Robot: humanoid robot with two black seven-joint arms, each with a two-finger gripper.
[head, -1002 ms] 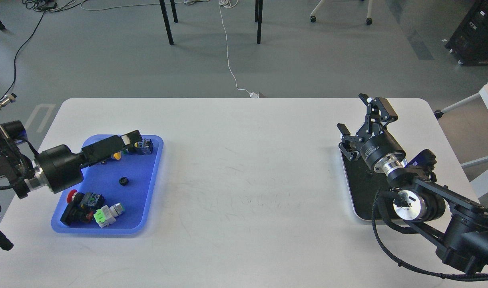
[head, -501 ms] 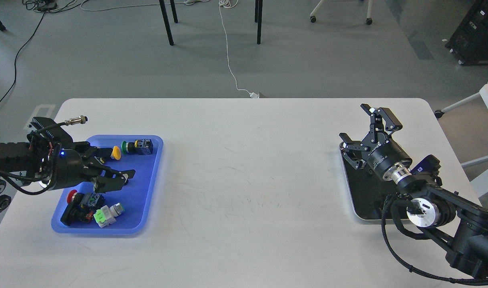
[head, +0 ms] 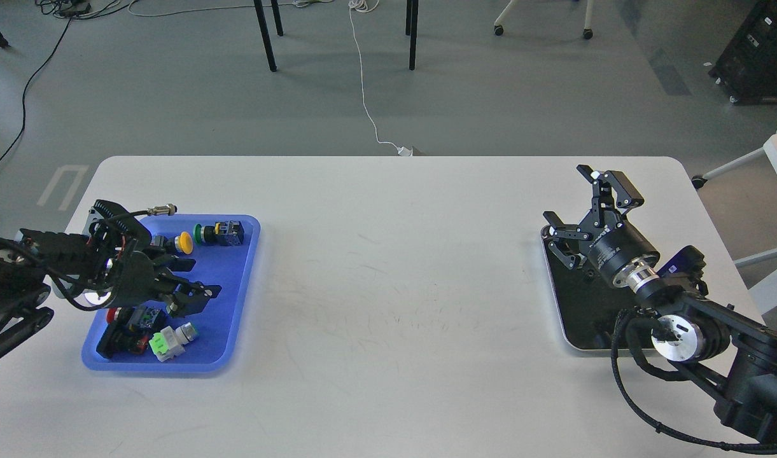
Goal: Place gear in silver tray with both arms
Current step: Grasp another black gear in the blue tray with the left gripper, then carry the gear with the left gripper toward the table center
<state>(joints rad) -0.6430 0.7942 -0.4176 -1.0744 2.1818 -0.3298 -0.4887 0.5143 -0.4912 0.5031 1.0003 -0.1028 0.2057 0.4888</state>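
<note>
White laminate made up the rounded-corner table, the broadest thing before me. On its right side lay the rectangular shiny silver tray with its raised rim and dark mirror bottom, and my right gripper hung over its far end with fingers spread wide, holding nothing. On the left sat the blue plastic tray of push-button parts: a yellow mushroom-head button, a green-and-white connector block. My left gripper was low inside it, fingers slightly parted around the middle of the tray floor. No small black gear showed anywhere; I judged it hidden beneath those fingers, but I could not tell whether they had hold of it. The pick was the step in hand. Next called for a firm close on the gear, a lift clear of the rim, and a carry toward the right arm.
</note>
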